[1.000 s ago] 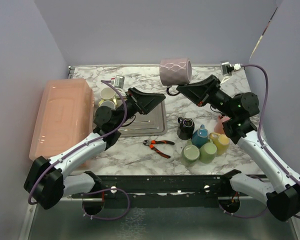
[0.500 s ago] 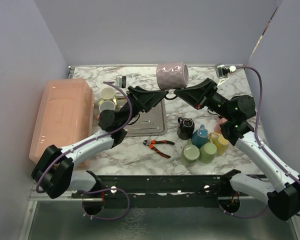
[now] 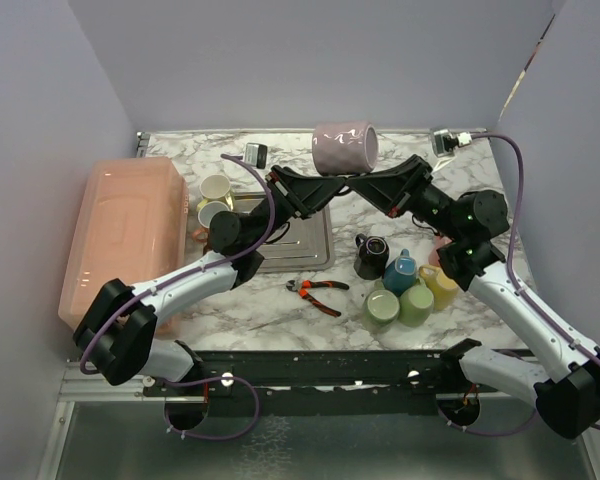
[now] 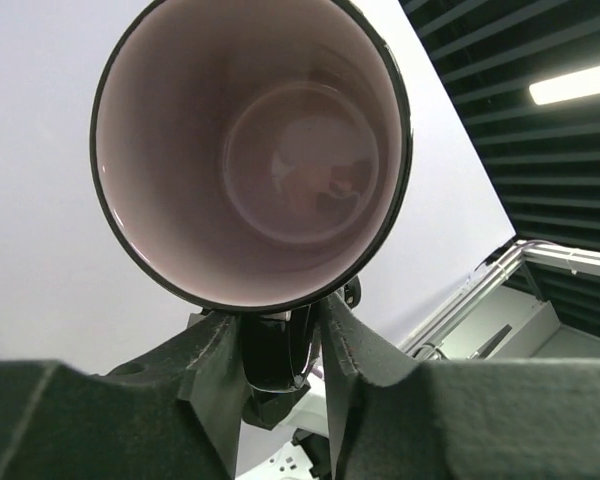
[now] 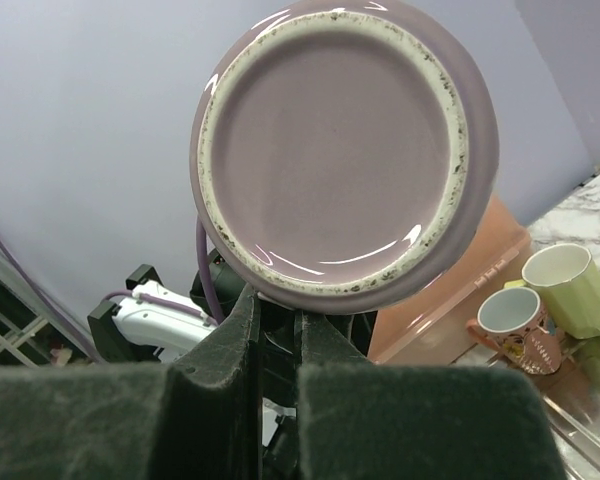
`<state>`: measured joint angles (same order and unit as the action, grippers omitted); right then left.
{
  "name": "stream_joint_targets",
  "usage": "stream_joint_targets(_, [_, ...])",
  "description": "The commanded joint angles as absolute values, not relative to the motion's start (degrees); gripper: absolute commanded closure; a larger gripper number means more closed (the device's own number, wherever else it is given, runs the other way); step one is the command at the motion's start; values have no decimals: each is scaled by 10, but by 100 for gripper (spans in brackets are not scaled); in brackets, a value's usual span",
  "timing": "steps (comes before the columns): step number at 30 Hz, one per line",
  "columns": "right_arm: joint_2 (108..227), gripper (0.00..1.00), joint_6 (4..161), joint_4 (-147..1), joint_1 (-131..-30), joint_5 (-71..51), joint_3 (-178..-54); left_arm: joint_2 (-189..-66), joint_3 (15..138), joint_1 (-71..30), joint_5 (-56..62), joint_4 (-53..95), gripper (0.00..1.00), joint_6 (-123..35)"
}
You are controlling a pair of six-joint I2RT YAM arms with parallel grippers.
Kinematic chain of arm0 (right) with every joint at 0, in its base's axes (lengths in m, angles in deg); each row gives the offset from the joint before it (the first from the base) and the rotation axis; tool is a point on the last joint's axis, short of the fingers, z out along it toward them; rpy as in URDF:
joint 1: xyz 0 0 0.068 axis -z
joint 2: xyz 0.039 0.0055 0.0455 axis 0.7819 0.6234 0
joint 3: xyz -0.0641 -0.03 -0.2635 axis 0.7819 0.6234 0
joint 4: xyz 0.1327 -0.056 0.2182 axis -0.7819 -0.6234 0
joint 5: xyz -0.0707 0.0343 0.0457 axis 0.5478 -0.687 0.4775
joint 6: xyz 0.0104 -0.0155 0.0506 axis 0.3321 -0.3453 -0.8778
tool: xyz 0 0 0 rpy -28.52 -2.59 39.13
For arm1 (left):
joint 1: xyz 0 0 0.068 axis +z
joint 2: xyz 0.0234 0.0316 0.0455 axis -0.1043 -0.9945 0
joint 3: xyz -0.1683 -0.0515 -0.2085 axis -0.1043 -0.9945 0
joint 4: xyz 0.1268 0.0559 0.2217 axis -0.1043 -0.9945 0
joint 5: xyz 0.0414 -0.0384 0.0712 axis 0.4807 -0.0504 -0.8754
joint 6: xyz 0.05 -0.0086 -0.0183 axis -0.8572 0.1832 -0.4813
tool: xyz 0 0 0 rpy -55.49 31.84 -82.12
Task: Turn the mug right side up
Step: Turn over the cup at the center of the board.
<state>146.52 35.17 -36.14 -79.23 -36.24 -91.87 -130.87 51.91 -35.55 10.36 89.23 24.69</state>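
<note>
A pink mug (image 3: 344, 146) is hanging in the air above the back of the marble table (image 3: 270, 305). It is lying on its side, with its open mouth facing the left arm and its base facing the right arm. Its black handle is pointing downward. The right pincer (image 3: 357, 183) is clamping that handle, its fingers almost together. The left pincer (image 3: 327, 186) is straddling the same handle, one finger close on each side; whether it is squeezing cannot be told. On the table below, a cluster of coloured cups (image 3: 405, 285), orange-handled pliers (image 3: 318, 290), a metal tray (image 3: 305, 250) and a pink box (image 3: 120, 235) are sitting.
</note>
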Motion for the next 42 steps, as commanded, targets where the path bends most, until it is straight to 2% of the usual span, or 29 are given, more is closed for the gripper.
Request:
stream_joint_targets(1, [1472,99,381,-360,-801,-360,-925,-1303,551,-362,123,924,69,246])
stream_joint_targets(5, [1467,99,390,-371,-802,-356,-923,-1301,557,-362,127,924,81,238])
stream_joint_targets(9, [1459,99,400,-385,-802,-350,-921,-1302,559,-361,129,924,100,231])
stream_joint_targets(15, [1444,99,420,-446,-801,-306,-924,-1291,565,-360,143,919,100,193])
stream_joint_targets(17, [1440,90,418,-473,-802,-281,-922,-1287,571,-356,153,899,100,177])
stream_joint_targets(22, [1422,45,421,-540,-801,-220,-905,-1274,574,-323,167,853,100,152])
stream_joint_targets(24, [1409,38,423,-559,-801,-203,-892,-1276,580,-302,190,841,100,154])
stream_joint_targets(28, [1377,34,429,-581,-801,-185,-861,-1274,585,-266,241,807,100,141])
stream_joint_targets(30, [1362,34,435,-607,-801,-172,-853,-1264,584,-246,258,752,100,98])
stream_joint_targets(33, [1339,34,446,-664,-801,-148,-847,-1231,592,-228,245,570,100,-25])
stream_joint_targets(38, [1316,34,464,-757,-801,-111,-852,-1173,625,-228,94,189,100,-236])
stream_joint_targets(42, [1312,34,477,-802,-801,-101,-856,-1144,621,-228,-7,23,100,-290])
